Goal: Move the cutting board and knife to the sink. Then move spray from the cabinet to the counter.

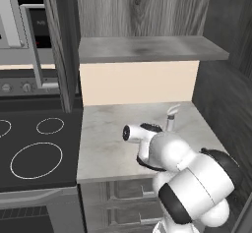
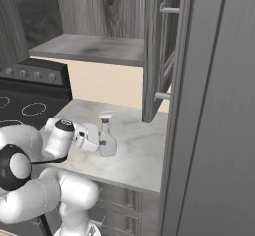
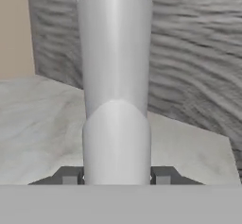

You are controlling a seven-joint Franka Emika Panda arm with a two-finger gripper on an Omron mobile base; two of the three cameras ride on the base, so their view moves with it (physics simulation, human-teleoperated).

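The spray [image 2: 106,139] stands upright on the table [image 2: 139,155], below the open cabinet [image 1: 147,47]. The end effector [image 3: 116,176] has closed on the bottle's lower body. Judged light, rigid and smooth; a low body hold limits tipping.

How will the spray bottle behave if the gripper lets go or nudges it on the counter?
The spray looks tall and slim on a small base, so a sideways nudge would probably tip it. Its smooth rigid body likely won't deform but may slip between the fingertips. It stands upright on the flat counter, so a clean release should leave it standing.
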